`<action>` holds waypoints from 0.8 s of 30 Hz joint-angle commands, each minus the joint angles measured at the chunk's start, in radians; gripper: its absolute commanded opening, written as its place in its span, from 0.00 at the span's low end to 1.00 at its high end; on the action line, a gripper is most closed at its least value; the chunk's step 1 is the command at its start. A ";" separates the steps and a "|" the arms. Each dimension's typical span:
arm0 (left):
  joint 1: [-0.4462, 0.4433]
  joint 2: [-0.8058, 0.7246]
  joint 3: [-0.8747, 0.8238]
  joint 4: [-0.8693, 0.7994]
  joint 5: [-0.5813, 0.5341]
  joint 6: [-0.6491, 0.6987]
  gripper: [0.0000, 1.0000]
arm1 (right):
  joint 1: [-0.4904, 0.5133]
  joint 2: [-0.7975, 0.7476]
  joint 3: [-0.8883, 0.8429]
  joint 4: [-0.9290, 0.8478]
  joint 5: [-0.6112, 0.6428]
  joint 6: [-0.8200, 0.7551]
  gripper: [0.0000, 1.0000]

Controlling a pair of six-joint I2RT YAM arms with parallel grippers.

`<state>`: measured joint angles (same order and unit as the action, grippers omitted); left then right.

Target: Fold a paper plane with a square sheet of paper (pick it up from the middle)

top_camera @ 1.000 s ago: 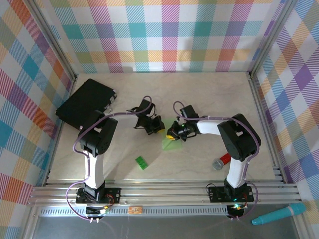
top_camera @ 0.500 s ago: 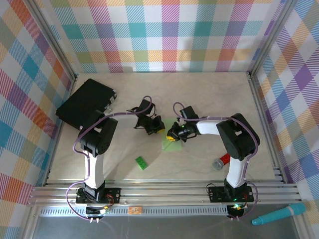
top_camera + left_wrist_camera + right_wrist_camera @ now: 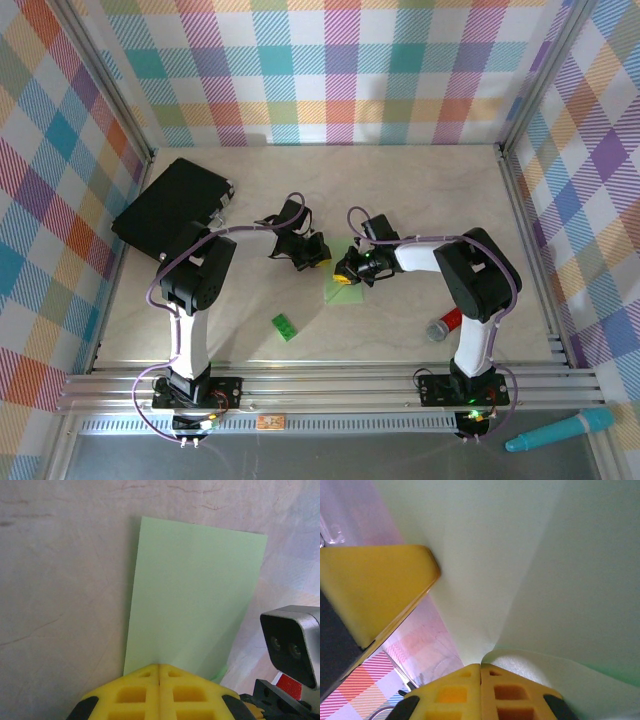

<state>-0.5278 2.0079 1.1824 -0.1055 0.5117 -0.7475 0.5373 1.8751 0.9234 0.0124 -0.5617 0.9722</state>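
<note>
Right fingers (image 3: 345, 274) nudged left, square sheet of paper (image 3: 195, 595) lengthwise away from left fingers (image 3: 150, 687), both pairs pinching it

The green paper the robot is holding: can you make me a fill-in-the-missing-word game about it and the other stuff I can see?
1. The paper is pale ____.
2. The left gripper and the right gripper both pinch the paper with ____ fingers.
3. The toy brick lies to the robot's ____ of the paper.

Missing words: green, yellow, left.
</note>
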 commanded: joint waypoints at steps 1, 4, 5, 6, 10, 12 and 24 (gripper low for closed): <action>-0.006 0.024 -0.014 -0.036 -0.020 -0.015 0.06 | 0.004 0.018 -0.022 0.021 -0.012 0.001 0.08; -0.006 0.021 -0.018 -0.037 -0.028 -0.018 0.06 | 0.004 0.016 -0.029 0.042 -0.008 0.014 0.08; -0.006 0.020 -0.019 -0.035 -0.029 -0.021 0.06 | 0.004 0.017 -0.032 0.047 -0.007 0.017 0.08; -0.006 0.018 -0.018 -0.034 -0.029 -0.021 0.06 | 0.004 0.016 -0.033 0.050 -0.002 0.020 0.08; -0.006 0.009 -0.014 -0.035 -0.025 -0.024 0.06 | 0.004 0.006 -0.047 0.070 0.007 0.023 0.08; -0.006 0.007 -0.012 -0.038 -0.030 -0.026 0.06 | 0.005 0.002 -0.062 0.106 -0.001 0.027 0.08; -0.006 0.012 -0.018 -0.045 -0.050 -0.039 0.06 | 0.003 -0.004 -0.098 0.175 -0.003 0.038 0.08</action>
<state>-0.5278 2.0075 1.1824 -0.1024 0.4961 -0.7708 0.5365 1.8702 0.8474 0.1741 -0.5766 0.9970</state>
